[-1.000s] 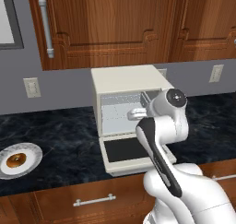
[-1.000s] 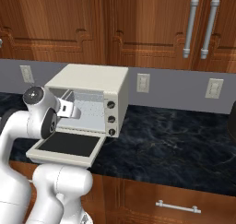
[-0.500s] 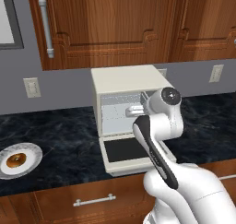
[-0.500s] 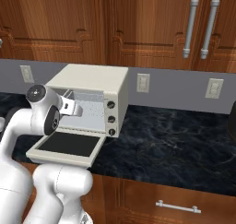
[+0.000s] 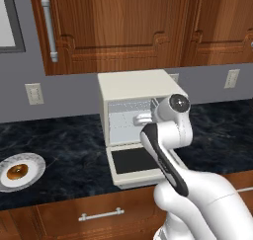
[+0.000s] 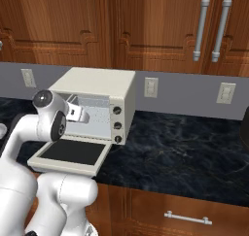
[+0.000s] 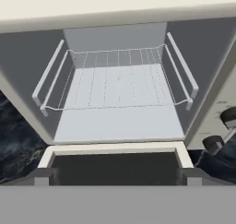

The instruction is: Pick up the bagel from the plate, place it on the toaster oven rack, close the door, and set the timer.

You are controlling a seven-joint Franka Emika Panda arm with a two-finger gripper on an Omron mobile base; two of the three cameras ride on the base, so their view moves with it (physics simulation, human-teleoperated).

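The bagel (image 5: pixel 17 171) lies on the plate (image 5: pixel 36 163) at the far left of the dark counter. The cream toaster oven (image 5: pixel 140 85) stands in the middle with its door (image 5: pixel 132 161) dropped flat toward me. My gripper (image 5: pixel 142 119) hovers in front of the open cavity, well to the right of the plate, open and holding nothing. In the hand view the wire rack (image 7: pixel 117 87) spans the cavity, bare, with the door (image 7: pixel 115 165) below it and my gripper (image 7: pixel 117 177) spread wide. From the right, the gripper (image 6: pixel 77 113) sits at the oven (image 6: pixel 99 84) mouth above the door (image 6: pixel 70 154).
Three round knobs (image 6: pixel 116 125) run down the oven's right front. Wooden wall cabinets (image 5: pixel 123 26) hang above, and wall outlets (image 5: pixel 33 93) sit on the grey backsplash. Dark marble counter (image 6: pixel 185 152) stretches right of the oven. Drawers (image 5: pixel 101 215) lie below the counter edge.
The wrist has drifted slightly up and toward the oven mouth. The gripper stays open, and the bagel, plate and door have not moved.
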